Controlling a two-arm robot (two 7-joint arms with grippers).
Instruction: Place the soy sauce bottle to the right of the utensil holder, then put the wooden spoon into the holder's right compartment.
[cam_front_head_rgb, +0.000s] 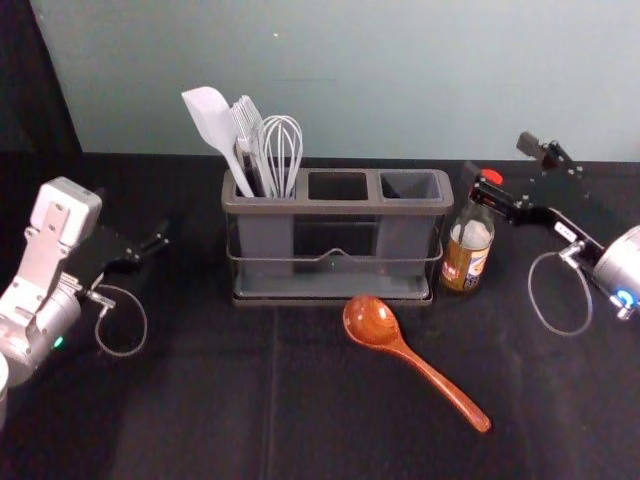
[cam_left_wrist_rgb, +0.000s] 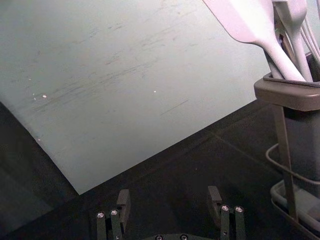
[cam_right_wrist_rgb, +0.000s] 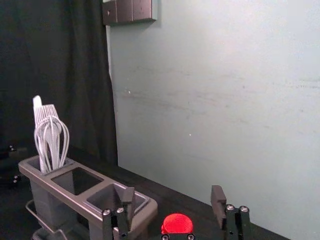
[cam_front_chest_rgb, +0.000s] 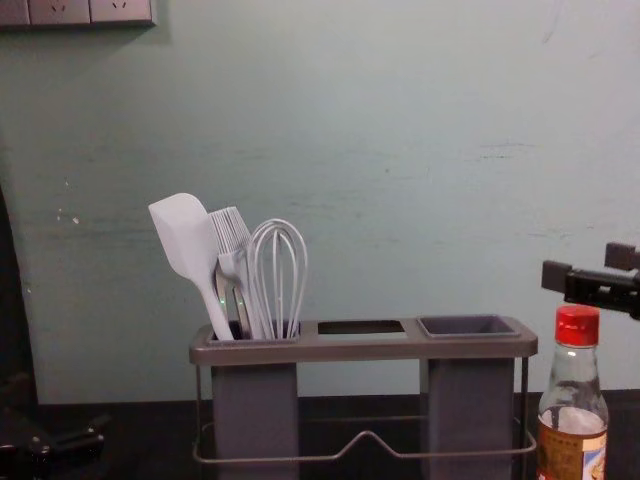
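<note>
The soy sauce bottle (cam_front_head_rgb: 467, 262) stands upright right of centre in the head view, just beside the right end of the utensil holder (cam_front_head_rgb: 336, 206), its red cap (cam_front_head_rgb: 492, 177) on top. The right gripper (cam_front_head_rgb: 500, 158) is at the right of the head view, by the bottle's cap; its fingers are spread wide and clasp nothing. In the chest view it reaches in from the right edge, around the level of the bottle's cap and above; whether it touches the cap, I cannot tell. The wooden spoon (cam_front_head_rgb: 430, 372) lies on the black tabletop (cam_front_head_rgb: 200, 400) in front of the holder, its bowl near the centre of the head view and its handle slanting toward the lower right. The holder sits across the middle of the frame, with three compartments in a row; the left one carries a white spatula (cam_front_head_rgb: 212, 120), a fork (cam_front_head_rgb: 246, 125) and a whisk (cam_front_head_rgb: 282, 150), all standing heads up. The left gripper (cam_front_head_rgb: 132, 218) is at the left of the head view, well apart from the spoon, its fingers wide apart with nothing between them. Behind everything rises a pale green wall (cam_front_head_rgb: 400, 80), with a socket panel (cam_front_chest_rgb: 75, 12) at the chest view's upper left.
</note>
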